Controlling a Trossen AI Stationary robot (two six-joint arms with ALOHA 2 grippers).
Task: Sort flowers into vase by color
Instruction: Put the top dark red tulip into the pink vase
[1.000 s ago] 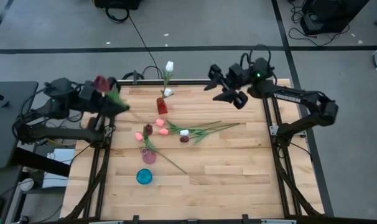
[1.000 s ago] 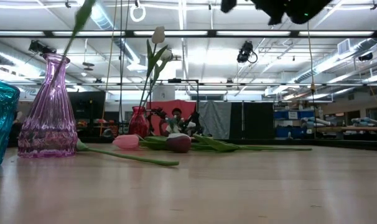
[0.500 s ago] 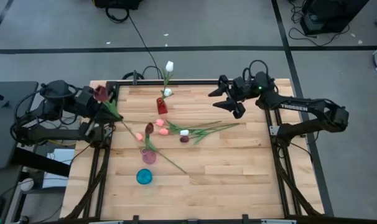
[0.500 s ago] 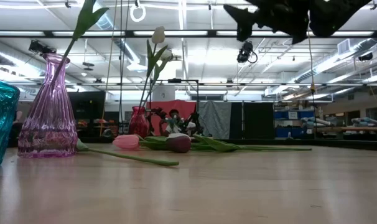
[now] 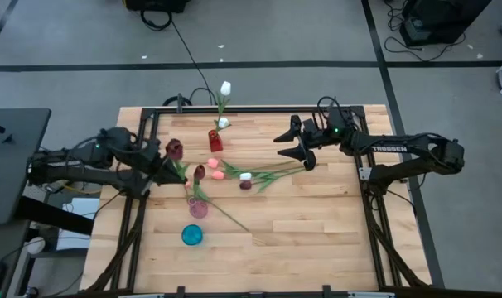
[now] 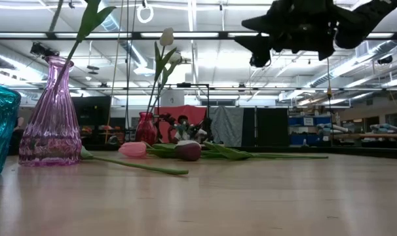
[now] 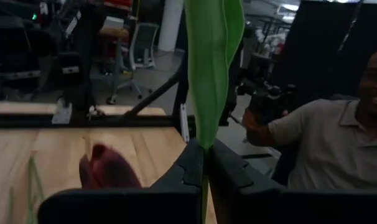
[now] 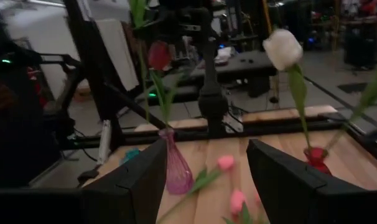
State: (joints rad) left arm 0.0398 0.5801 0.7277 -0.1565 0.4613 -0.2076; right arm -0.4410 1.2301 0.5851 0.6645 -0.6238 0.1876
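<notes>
Left gripper (image 5: 162, 168), fingers pinched on the maroon tulip (image 5: 174, 148), has moved inward from the tabletop's left edge; right gripper (image 5: 301, 145) hangs partly open, lower now.

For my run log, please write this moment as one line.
left gripper: shut on stem of dark maroon artificial tulip | right gripper: open, above wooden table | pink glass vase: upright

Maroon tulip (image 7: 104, 168) half behind fingers (image 7: 191, 167)

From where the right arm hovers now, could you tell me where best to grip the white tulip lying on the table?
Probably on the bare green stem just behind the white tulip, coming straight down with the right gripper. The flower lies flat, so I would set the open jaws across the thin stem.
</notes>
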